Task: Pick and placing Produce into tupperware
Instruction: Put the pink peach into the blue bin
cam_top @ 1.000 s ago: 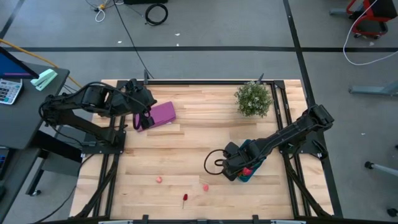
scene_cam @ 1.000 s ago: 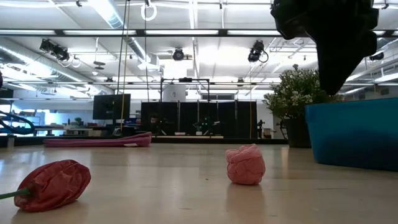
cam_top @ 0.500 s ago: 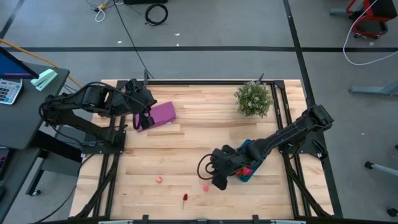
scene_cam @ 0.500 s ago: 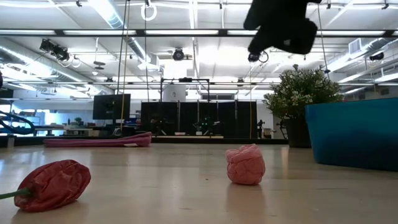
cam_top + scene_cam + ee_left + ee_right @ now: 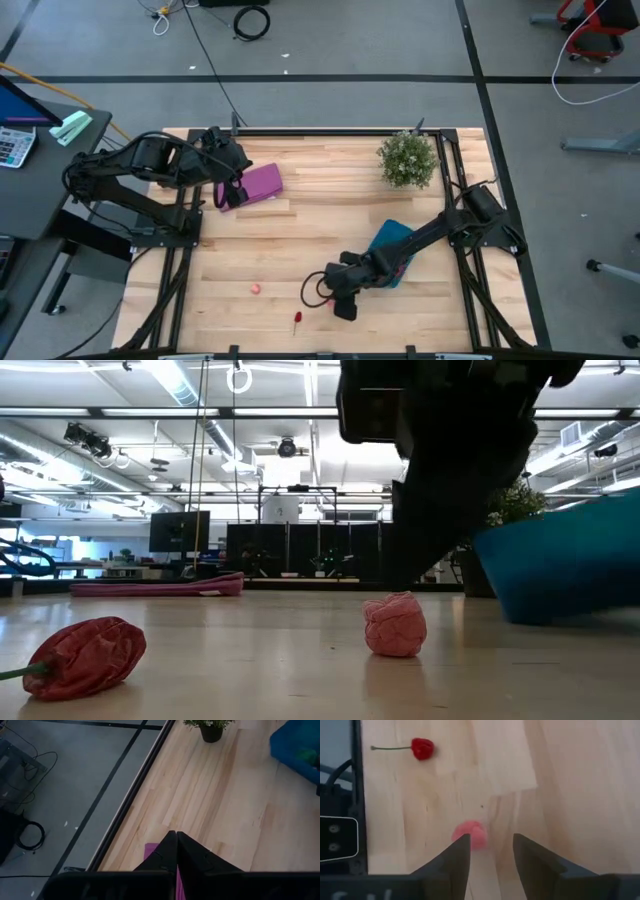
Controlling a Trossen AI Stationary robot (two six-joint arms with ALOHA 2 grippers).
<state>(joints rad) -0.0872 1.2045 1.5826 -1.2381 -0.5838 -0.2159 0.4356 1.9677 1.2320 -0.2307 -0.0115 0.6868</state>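
Overhead, teal tupperware [image 5: 390,243] long axis diagonal, beneath right gripper's [image 5: 490,851] arm.

High view: right end effector [image 5: 342,306] partly covers the pink fruit [image 5: 470,836], which can just be seen from above. Low view: only a dark bulk of that arm, top cut by the frame; fingers not resolvable. Teal container [image 5: 565,570] cut by the right edge there, contents hidden behind its wall; in the left wrist view only a corner shows, with a blurred green patch inside. Purple flat object [image 5: 150,851] partly hidden behind the left end effector [image 5: 176,838].
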